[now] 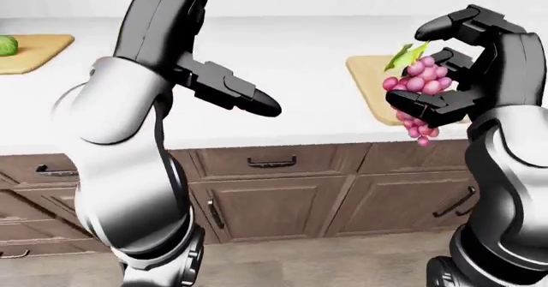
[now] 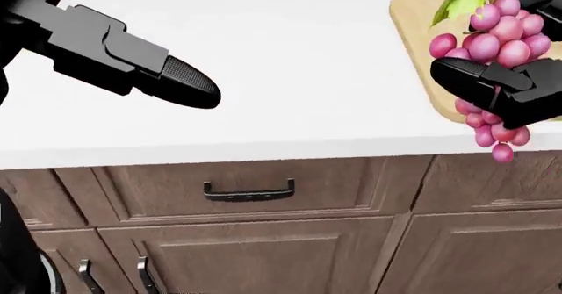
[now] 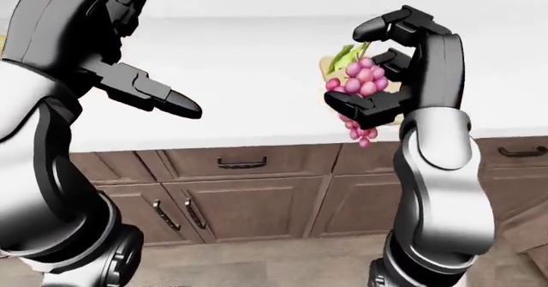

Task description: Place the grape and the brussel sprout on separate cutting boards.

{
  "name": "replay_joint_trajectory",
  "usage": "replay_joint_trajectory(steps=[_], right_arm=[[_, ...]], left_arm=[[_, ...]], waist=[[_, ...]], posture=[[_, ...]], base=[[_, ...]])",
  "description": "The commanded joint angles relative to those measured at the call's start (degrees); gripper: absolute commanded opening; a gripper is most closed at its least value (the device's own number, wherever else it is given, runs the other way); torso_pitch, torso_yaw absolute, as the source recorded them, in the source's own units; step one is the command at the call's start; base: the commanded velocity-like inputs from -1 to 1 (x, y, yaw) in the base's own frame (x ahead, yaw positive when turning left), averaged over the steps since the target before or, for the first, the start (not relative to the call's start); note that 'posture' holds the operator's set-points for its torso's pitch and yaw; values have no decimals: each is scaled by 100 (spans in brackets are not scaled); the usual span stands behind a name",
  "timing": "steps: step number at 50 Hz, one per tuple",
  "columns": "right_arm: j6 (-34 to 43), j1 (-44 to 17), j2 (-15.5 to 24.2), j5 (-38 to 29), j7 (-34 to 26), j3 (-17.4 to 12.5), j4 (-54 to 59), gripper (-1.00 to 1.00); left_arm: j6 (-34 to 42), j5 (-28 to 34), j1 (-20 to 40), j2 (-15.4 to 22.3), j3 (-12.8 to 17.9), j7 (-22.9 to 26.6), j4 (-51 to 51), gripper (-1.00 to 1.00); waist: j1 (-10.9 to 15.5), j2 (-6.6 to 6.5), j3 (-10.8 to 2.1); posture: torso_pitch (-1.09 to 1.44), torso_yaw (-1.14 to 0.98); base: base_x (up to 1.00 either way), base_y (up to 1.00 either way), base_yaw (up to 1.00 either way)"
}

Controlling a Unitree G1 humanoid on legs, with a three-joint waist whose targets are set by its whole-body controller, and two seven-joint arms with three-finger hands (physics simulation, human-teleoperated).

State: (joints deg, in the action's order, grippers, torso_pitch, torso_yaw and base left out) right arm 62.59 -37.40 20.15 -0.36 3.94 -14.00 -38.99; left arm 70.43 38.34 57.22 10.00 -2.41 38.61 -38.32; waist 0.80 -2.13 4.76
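We hold the grape bunch, our right hand with fingers clenched around it, above the bench. Just beyond those fingers lies an empty board, its likely target. Our left hand hangs released, grasping nothing. Far left, the sprout already sits on the other board. We judge half the task done; the grape remains to be set down.

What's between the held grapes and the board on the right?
Nothing visible. The right hand holds the grape bunch above the counter edge, and the empty cutting board lies just beyond on bare white counter.
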Motion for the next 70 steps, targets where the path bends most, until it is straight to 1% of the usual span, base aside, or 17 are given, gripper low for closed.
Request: replay_joint_trajectory(steps=[1, 4, 9, 15, 17, 25, 51, 53, 54, 55, 56, 57, 58, 61, 63, 64, 70], right_arm=[[-320, -163, 101, -13, 11, -78, -196, -100], [-302, -180, 85, -18, 6, -56, -209, -100], [-300, -186, 64, -35, 10, -45, -218, -100], [-235, -242, 63, -60, 4, -17, -259, -100], [-248, -243, 50, -67, 1, -13, -246, -100], [-286, -285, 60, -101, -9, 4, -252, -100], [-66, -500, 85, -238, -144, 72, -332, -100], [-33, -486, 89, -246, -167, 82, -364, -100], [-13, -483, 96, -252, -178, 81, -392, -100], [-1, -487, 99, -257, -184, 80, -405, -100], [7, -487, 92, -261, -186, 75, -422, -100], [-7, -480, 100, -275, -191, 80, -436, -100], [13, -485, 114, -286, -202, 77, -460, -100], [102, -478, 144, -283, -246, 12, -549, -100], [175, -497, 161, -279, -256, -14, -613, -100], [182, -506, 162, -274, -258, -19, -612, -100], [323, -584, 205, -266, -287, 22, -709, -100]], left_arm=[[-98, 86, 145, 12, 40, -39, -102, 100], [-60, 107, 155, 28, 50, -12, -132, 100], [0, 135, 168, 56, 58, 33, -179, 100], [20, 133, 164, 76, 81, 52, -215, 100], [-4, 120, 133, 70, 88, 39, -219, 100], [40, 96, 162, 99, 101, 57, -231, 100], [205, -31, 85, 317, 168, 45, -473, 100], [261, -38, 166, 367, 187, 72, -458, 100], [264, -45, 178, 379, 191, 71, -451, 100], [272, -51, 192, 389, 192, 74, -447, 100], [277, -55, 200, 399, 192, 72, -445, 100], [305, -56, 218, 416, 195, 81, -455, 100], [346, -53, 251, 444, 187, 100, -465, 100], [425, -40, 327, 495, 162, 134, -481, 100], [510, -13, 402, 537, 128, 174, -496, 100], [519, -4, 416, 545, 118, 183, -496, 100], [540, 32, 463, 550, 113, 217, -494, 100]], waist=[[12, -6, -158], [1, -22, -342], [0, 112, -258], [91, 763, -463], [7, 718, -260], [0, 644, -136], [-88, 504, -153], [-86, 349, -449], [-63, 117, -460], [-82, 152, -298], [-175, -33, -302], [-170, -6, -369], [-103, 243, -332], [46, 423, 40], [112, 836, -112], [84, 665, -10], [-31, 239, -190]], posture=[[0, 0], [0, 0], [0, 0], [0, 0], [0, 0], [0, 0], [0, 0], [0, 0], [0, 0], [0, 0], [0, 0], [0, 0], [0, 0], [0, 0], [0, 0], [0, 0], [0, 0]], base=[[0, -77, 0], [0, -76, 0], [0, -77, 0], [0, -77, 0], [0, -68, 0], [0, -10, 0], [-1, -1, 0], [-88, -43, 0], [-100, -45, 0], [-100, -45, 0], [-100, -24, 0], [-27, 0, 0], [0, 0, 0], [0, 0, 0], [0, 0, 0], [0, 0, 0], [0, 0, 0]])
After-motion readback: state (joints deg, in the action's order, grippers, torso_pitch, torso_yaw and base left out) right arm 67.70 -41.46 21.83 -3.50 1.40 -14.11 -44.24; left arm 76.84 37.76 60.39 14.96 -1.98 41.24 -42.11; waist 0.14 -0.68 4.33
